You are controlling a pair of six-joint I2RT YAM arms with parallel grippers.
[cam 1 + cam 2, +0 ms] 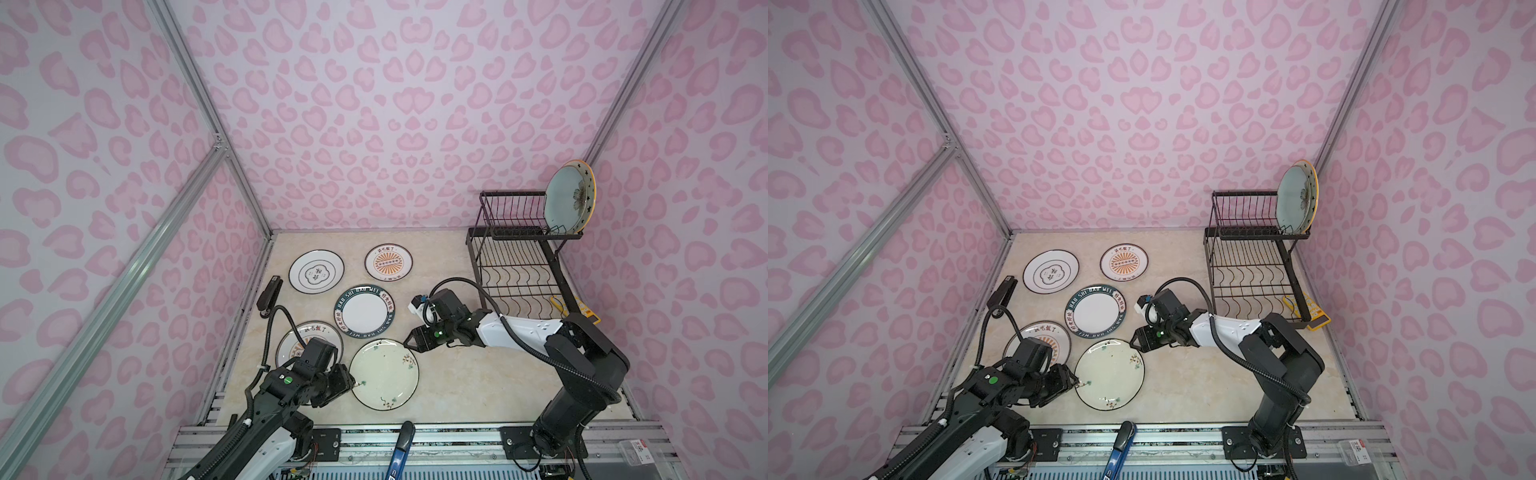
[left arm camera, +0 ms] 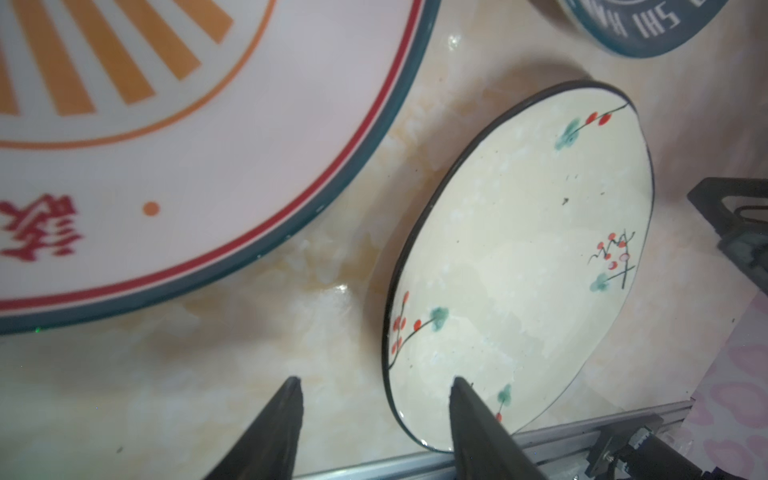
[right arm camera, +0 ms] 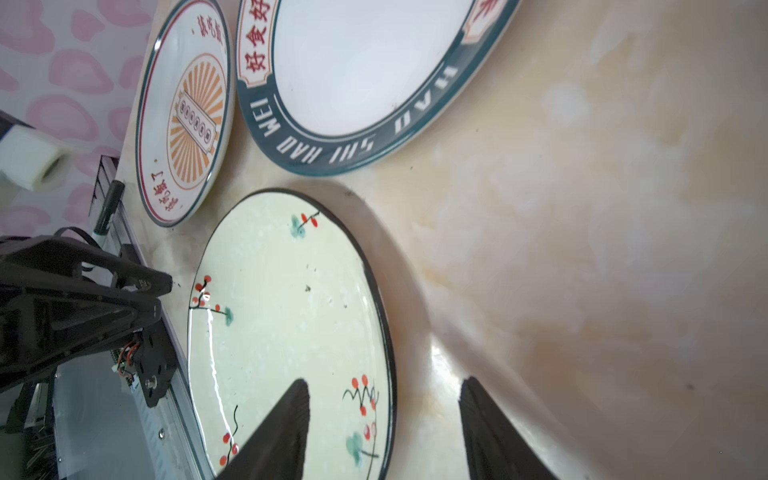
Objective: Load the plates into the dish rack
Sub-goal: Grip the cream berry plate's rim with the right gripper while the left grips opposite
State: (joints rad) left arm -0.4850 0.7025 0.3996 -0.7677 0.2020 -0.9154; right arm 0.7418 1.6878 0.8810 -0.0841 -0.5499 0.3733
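The cream sprigged plate lies flat near the table's front. My left gripper is open at its left rim, one finger over the plate, the other over bare table. My right gripper is open too, straddling the far right rim of that plate. Neither holds anything. The black dish rack stands at the back right; its upper tier holds the pale blue flowered plate and the starry orange-rimmed plate, both upright.
Flat on the table lie the white emblem plate, a sunburst plate, the lettered plate and a second sunburst plate partly under my left arm. A black stapler lies left, a blue-handled tool on the front rail.
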